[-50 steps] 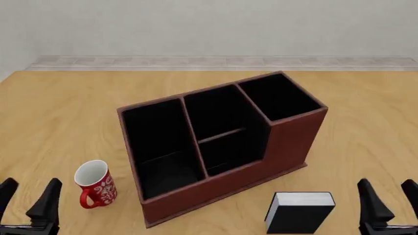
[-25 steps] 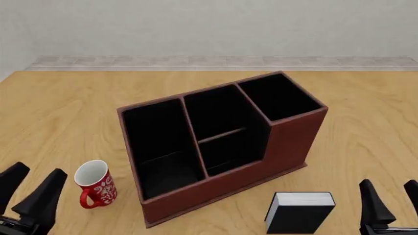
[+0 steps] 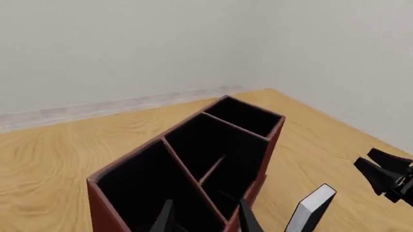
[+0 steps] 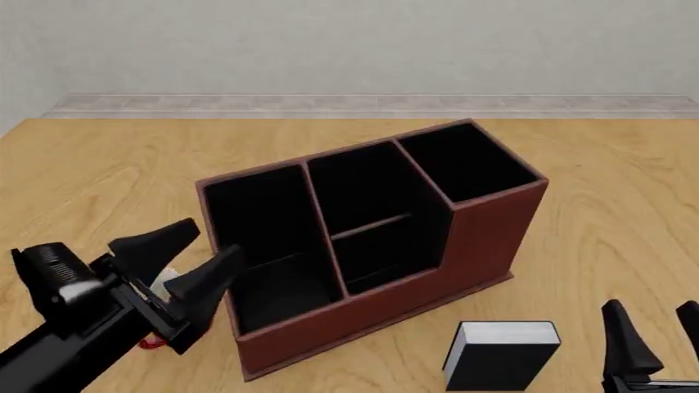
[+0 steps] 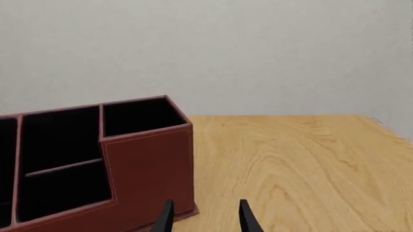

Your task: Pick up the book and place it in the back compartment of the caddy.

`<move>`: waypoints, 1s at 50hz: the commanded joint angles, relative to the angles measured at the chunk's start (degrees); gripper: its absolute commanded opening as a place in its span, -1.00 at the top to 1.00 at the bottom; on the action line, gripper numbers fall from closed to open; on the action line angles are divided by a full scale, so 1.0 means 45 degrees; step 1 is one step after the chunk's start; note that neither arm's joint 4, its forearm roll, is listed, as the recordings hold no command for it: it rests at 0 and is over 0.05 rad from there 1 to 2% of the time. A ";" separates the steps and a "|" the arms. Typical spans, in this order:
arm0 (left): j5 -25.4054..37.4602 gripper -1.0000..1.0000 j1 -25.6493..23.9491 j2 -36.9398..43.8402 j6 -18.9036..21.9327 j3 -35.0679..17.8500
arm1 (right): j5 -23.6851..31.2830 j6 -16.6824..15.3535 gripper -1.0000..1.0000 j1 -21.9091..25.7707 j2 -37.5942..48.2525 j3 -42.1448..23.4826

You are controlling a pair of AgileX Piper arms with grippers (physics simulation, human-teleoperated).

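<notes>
Book (image 4: pixel 502 354) stands on the table (image 4: pixel 98 172) at the near edge, white page block up, just in front of the caddy (image 4: pixel 480 237) near its right corner; a strip of bare wood separates the two. Nothing touches it.

Right gripper (image 4: pixel 659 340) sits low at the near right corner, right of the book and apart from it, jaws apart and empty. Open table lies to its right and ahead.

Left gripper (image 4: pixel 183 264) is raised beside the caddy's left wall, jaws spread wide, empty, fingertips close to the left rim. It covers most of the mug (image 4: pixel 162 291); only a white and red sliver shows.

Back compartment (image 4: pixel 355 192): middle column, behind the low cross divider, open on top. Caddy sits skewed on the table, with bare wood on the left, far and right sides.
</notes>
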 commanded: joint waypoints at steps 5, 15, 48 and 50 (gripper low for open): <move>-0.2942 -1.00 -0.2266 0.4296 0.1478 -0.0612 | -0.0025 0.0103 -1.00 -0.0063 0.0015 -0.0006; -0.3649 -1.00 -0.3408 0.6372 0.2168 -0.1254 | -0.0015 0.0122 -1.00 -0.0034 0.0011 -0.0006; -0.3941 -1.00 -0.5390 1.0604 0.1955 -0.3251 | -0.0066 0.0023 -1.00 -0.0119 -0.0007 0.0003; -0.3946 -1.00 -0.5505 1.0614 0.1977 -0.3264 | -0.0063 0.0011 -1.00 -0.0125 -0.0007 0.0003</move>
